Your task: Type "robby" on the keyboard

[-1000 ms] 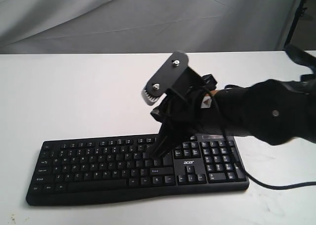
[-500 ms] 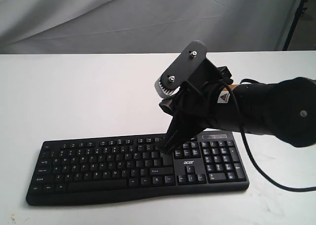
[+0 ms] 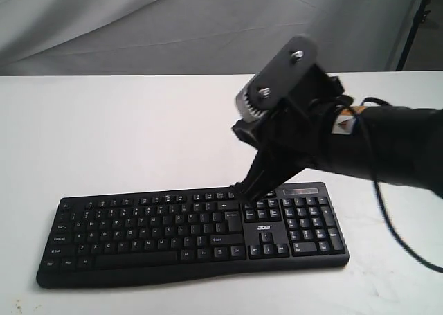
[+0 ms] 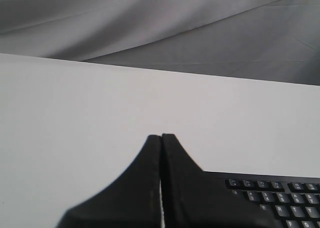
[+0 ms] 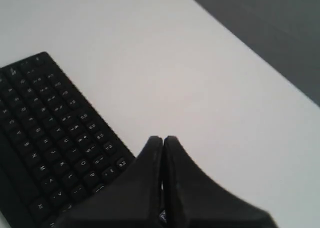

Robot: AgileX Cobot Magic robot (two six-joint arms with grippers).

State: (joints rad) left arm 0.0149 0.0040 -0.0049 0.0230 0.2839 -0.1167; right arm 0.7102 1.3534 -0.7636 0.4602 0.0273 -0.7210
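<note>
**Two grippers shut and empty, right one raised well above the keyboard**

Two black fingers of the right gripper (image 3: 243,189) are pressed together with nothing between them. In the exterior view they point down-left, with their tips overlapping the upper edge of the keyboard (image 3: 173,232), right of frame centre, by the gap between the main key block and the navigation cluster. The tips are well above the keys, not touching them. The right arm (image 3: 387,149) comes in from the right edge and crosses above the number pad.

In the right wrist view the gripper (image 5: 162,138) is closed. The keyboard (image 5: 45,123) fills the lower left, and white surface lies past the tips.

The left gripper (image 4: 161,136) is closed too and holds nothing. In its view, a corner of the keyboard (image 4: 280,198) shows at lower right, partly hidden behind the fingers.

The keyboard lies flat across the lower centre of the exterior frame, long side roughly parallel to the bottom edge, number pad to the right, white legends up.

It sits on a plain white table (image 3: 104,135). A grey, creased cloth backdrop (image 3: 208,24) fills the top of the frame, and a dark pole (image 3: 414,24) stands at upper right.
</note>
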